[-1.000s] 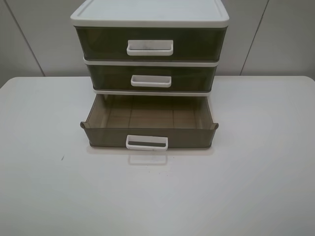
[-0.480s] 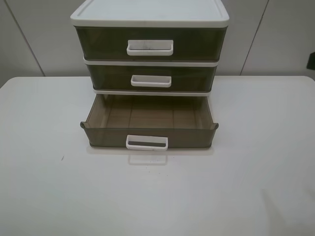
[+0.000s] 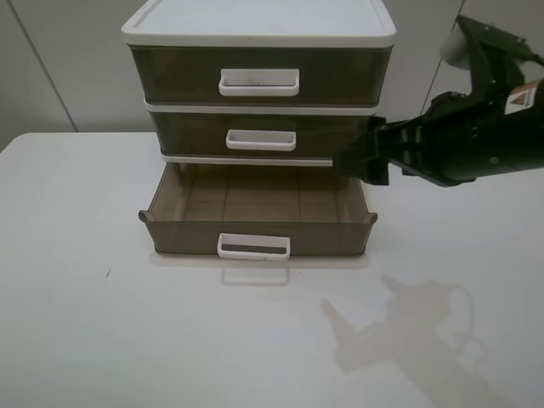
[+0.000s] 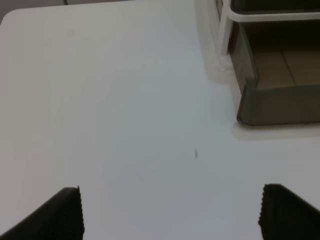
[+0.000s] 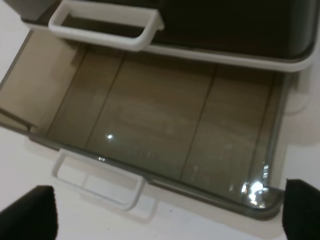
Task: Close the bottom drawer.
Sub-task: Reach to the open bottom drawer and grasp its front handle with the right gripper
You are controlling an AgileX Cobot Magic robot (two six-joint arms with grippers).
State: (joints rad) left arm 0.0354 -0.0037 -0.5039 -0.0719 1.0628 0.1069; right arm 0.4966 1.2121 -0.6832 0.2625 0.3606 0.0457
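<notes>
The bottom drawer (image 3: 259,208) of smoky brown plastic is pulled far out of the white-framed unit, and it is empty. Its white loop handle (image 3: 253,246) faces the table's front. My right gripper (image 3: 361,166) hangs open in the air over the drawer's right rear corner, touching nothing. The right wrist view looks down into the drawer (image 5: 150,125) and on its handle (image 5: 100,180), with the open gripper (image 5: 167,215) above them. My left gripper (image 4: 172,212) is open and empty over bare table, left of the drawer's front corner (image 4: 270,102). It is out of the exterior view.
The middle drawer (image 3: 261,140) and top drawer (image 3: 259,82) are shut above the open one. The unit stands at the back middle of the white table (image 3: 102,323), against a grey wall. The right arm casts a shadow (image 3: 399,331) on the table front right.
My right arm has come into view from the right and now reaches over the drawer's right rear corner. The drawer has not moved.
</notes>
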